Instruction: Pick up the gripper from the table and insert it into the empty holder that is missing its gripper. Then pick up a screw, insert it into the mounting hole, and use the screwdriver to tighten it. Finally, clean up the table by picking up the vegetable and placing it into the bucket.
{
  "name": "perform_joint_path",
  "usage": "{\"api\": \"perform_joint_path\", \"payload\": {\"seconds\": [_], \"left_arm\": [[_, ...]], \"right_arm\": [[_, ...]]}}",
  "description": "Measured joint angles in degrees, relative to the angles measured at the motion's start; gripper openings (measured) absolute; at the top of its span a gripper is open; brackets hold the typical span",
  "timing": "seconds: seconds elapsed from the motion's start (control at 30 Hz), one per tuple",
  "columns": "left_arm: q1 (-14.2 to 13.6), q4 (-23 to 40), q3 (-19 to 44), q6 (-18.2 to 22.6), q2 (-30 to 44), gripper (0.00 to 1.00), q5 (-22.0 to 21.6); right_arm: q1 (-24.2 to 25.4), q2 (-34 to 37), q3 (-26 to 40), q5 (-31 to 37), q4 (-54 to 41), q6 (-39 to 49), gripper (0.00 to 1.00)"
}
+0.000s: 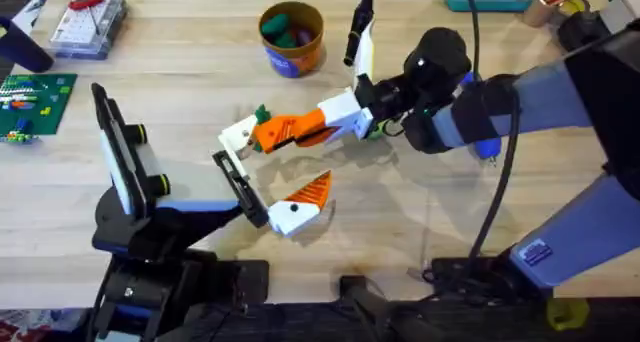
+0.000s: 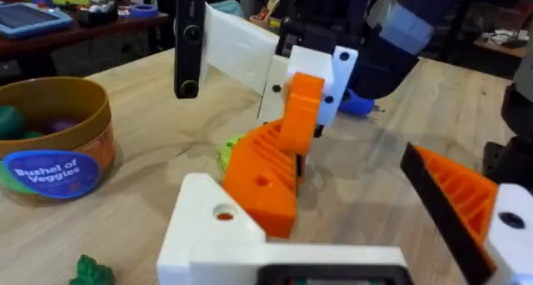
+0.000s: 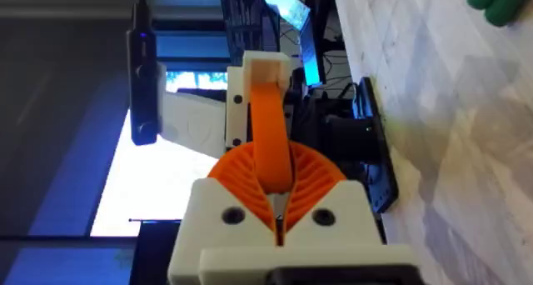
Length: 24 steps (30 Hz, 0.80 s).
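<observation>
Left gripper (image 1: 262, 192): nearest the bases, one ribbed finger mounted, spread fully open
Holder (image 1: 240, 185): black bar, bare end toward table centre
Right gripper (image 1: 290, 132): ribbed pads pinched on the gripper (image 3: 268, 135), held just beyond the holder's bare end
Piece's axis: white base leads, wedge tip trails, roughly toward the holder
Judged move: short approach toward the left arm, base lined to the bracket
Nearby: green vegetable (image 1: 262, 114) just behind
Far: bucket (image 1: 292, 37), well apart
</observation>
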<state>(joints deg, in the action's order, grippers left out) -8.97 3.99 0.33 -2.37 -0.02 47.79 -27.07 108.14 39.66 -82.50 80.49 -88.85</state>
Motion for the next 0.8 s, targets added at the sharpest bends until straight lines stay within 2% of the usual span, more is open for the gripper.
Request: {"api": "perform_joint_path", "payload": {"seconds": [0.4,0.8], "left_arm": [[0.0,0.0,0.0,0.0,0.0,0.987,-0.2],[0.2,-0.1,0.0,-0.3,0.0,0.987,-1.5]], "right_arm": [[-1.7,0.0,0.0,1.1,-0.2,0.2,0.011],[-2.4,0.0,0.1,4.0,-4.9,0.5,0.012]]}}
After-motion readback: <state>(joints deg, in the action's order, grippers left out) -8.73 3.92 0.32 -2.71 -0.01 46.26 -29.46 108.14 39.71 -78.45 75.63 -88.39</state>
